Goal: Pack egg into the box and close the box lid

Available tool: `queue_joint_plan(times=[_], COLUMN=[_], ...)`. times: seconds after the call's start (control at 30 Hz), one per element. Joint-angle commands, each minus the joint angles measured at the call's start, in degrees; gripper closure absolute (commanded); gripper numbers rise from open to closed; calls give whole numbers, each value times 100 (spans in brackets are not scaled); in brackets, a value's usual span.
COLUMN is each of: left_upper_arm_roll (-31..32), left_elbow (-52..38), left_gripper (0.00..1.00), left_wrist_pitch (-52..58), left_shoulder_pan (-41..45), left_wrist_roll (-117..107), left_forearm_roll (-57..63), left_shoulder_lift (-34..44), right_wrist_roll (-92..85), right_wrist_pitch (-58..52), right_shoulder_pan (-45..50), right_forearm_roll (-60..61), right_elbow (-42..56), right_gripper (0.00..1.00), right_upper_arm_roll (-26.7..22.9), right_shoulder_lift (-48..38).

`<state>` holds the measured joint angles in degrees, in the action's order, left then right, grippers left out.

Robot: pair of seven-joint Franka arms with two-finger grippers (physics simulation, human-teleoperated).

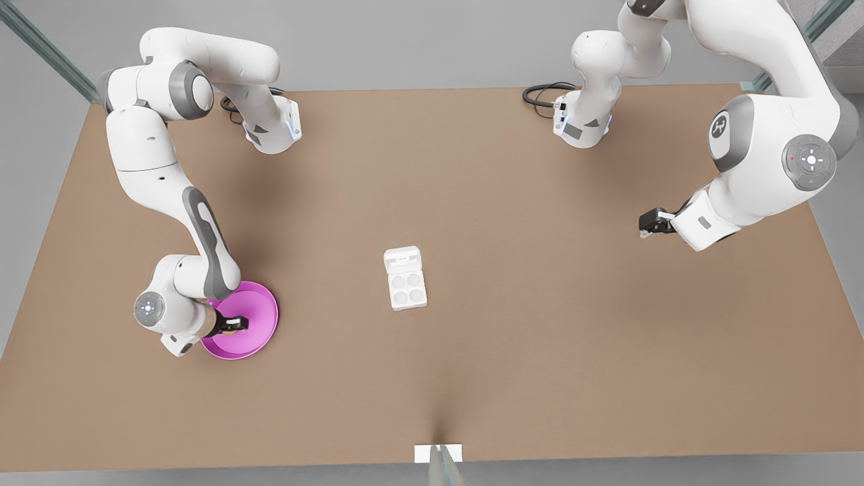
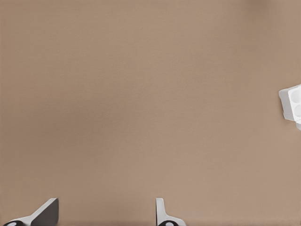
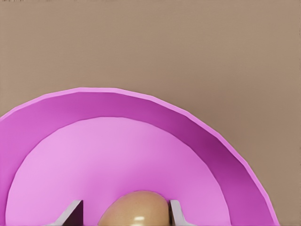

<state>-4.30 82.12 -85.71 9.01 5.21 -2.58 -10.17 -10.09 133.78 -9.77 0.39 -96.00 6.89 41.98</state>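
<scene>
On the brown table, against grey surroundings, the box sits mid-surface, its box lid open flat. Well off from it, the right gripper brackets the half-hidden egg in the pink plate; grip unclear. The left gripper waits, fingers spread.

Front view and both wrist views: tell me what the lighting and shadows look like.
Front view: even, soft light, no glare; faint blurred shadows of the arms on the brown table, and a dark streak at its near edge. Left wrist view: flat, nearly shadowless tabletop. Right wrist view: the pink plate shades darker on its wall, and the egg carries a bright highlight.
</scene>
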Motion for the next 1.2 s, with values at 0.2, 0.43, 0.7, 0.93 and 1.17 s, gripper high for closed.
queue_joint_plan(times=[0.2,0.43,0.7,0.93,1.17], left_upper_arm_roll=[-1,-1,-1,-1,-1], left_elbow=[-3,-3,-3,-3,-3], left_gripper=[0,0,0,0,0], left_wrist_pitch=[2,2,2,2,2], left_shoulder_pan=[5,5,5,5,5], left_wrist_roll=[-20,-20,-20,-29,-29], left_forearm_roll=[3,3,3,3,3], left_shoulder_lift=[-3,-29,-38,-38,-38], right_wrist_roll=[-19,-37,-98,-81,174], right_wrist_pitch=[-1,-10,-80,-81,-72], right_shoulder_pan=[-8,-87,-148,10,528], right_forearm_roll=[31,31,22,-4,48], right_elbow=[3,11,73,539,1119], right_gripper=[38,50,52,52,52], right_upper_arm_roll=[6,94,296,656,674], right_shoulder_lift=[-6,-15,-181,-234,-217])
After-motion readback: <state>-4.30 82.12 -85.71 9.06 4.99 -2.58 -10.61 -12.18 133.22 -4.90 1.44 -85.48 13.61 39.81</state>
